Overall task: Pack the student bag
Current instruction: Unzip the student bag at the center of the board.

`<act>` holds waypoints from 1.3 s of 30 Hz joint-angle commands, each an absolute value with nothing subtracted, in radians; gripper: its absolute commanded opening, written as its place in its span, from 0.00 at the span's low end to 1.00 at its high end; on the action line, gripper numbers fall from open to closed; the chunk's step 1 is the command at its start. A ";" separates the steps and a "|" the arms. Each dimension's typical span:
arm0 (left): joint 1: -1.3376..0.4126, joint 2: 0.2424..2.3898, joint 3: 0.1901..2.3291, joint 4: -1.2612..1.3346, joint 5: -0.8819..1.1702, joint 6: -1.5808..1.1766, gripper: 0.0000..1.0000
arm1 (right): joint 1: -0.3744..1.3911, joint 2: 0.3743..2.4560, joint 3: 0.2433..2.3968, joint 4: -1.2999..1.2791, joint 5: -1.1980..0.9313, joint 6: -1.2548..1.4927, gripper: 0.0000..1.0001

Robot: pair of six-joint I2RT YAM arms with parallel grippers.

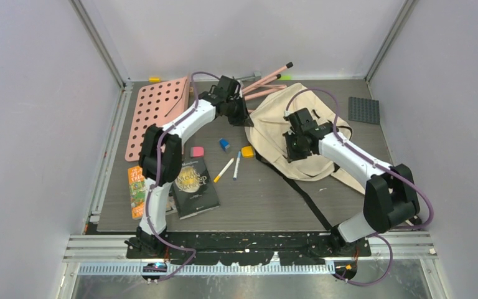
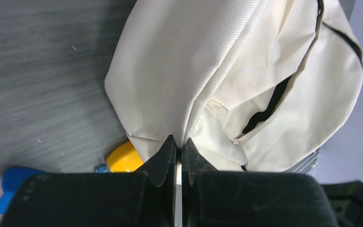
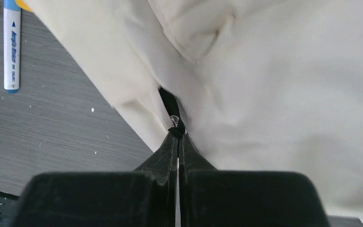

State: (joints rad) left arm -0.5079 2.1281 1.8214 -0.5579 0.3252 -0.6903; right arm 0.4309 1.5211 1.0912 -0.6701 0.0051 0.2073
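Both arms bend down to the student bag [image 1: 271,128], left gripper [image 2: 179,142] and right gripper [image 3: 178,135] clamped on it.

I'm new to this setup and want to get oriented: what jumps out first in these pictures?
The cream student bag lies crumpled right of centre on the table. The left gripper has its jaws shut on cloth at the bag's left edge, the right gripper on its middle.

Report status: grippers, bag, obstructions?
Left gripper shut on a fold of the student bag. Right gripper shut at its black zipper. Yellow block and two markers lie beside the bag, outside it.
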 commanded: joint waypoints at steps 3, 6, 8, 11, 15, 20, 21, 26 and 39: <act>-0.443 2.186 1.950 -0.518 0.249 -0.664 0.00 | 0.435 1.421 1.031 -0.775 0.044 0.266 0.01; -0.431 2.214 1.985 -0.517 0.244 -0.660 0.00 | 0.436 1.395 1.012 -0.795 0.034 0.280 0.01; -0.424 2.230 2.007 -0.517 0.243 -0.655 0.00 | 0.436 1.381 1.008 -0.809 0.024 0.284 0.01; -0.415 2.254 2.044 -0.523 0.231 -0.648 0.00 | 0.437 1.363 1.012 -0.835 0.016 0.294 0.01; -0.403 2.274 2.073 -0.519 0.213 -0.633 0.00 | 0.438 1.366 1.035 -0.858 -0.019 0.298 0.01; -0.389 2.285 2.107 -0.570 0.215 -0.600 0.10 | 0.445 1.384 1.082 -0.863 -0.031 0.275 0.01; -0.389 2.276 2.104 -0.575 0.219 -0.592 0.18 | 0.447 1.391 1.098 -0.861 -0.034 0.271 0.01; -0.397 2.159 2.007 -0.579 0.227 -0.606 0.59 | 0.451 1.425 1.147 -0.811 -0.077 0.266 0.01; -0.540 1.938 1.530 -0.455 0.335 -0.928 0.68 | 0.485 1.487 1.213 -0.740 -0.127 0.281 0.01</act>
